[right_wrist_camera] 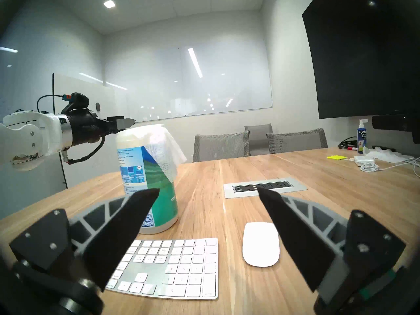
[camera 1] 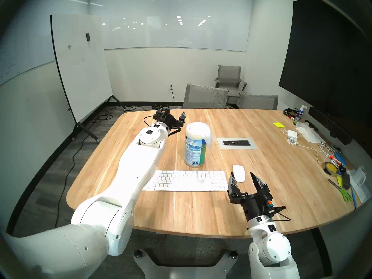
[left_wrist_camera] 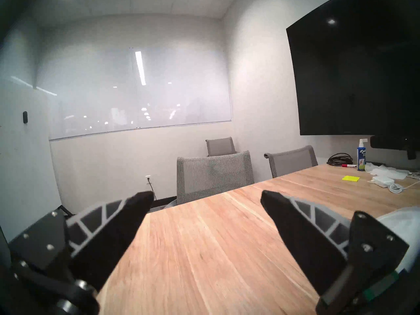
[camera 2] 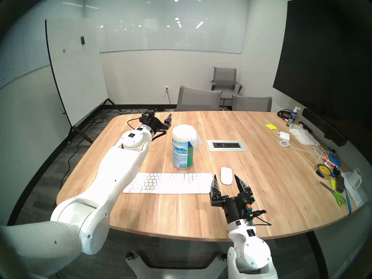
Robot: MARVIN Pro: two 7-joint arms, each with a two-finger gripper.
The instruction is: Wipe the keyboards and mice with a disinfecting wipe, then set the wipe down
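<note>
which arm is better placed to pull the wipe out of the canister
Left. Its open gripper sits level with the top of the blue-green-labelled white canister, beside the limp white wipe. The open right gripper hangs near the white oval mouse.

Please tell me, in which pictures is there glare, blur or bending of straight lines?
Head views: fisheye bends the table edge and whiteboard; ceiling lights reflect in the glass board.
Left wrist view: left end effector fingers look softly blurred; dark rim in the corners.
Right wrist view: mouse and keyboard are sharp; light streaks glare on the wall board.
</note>
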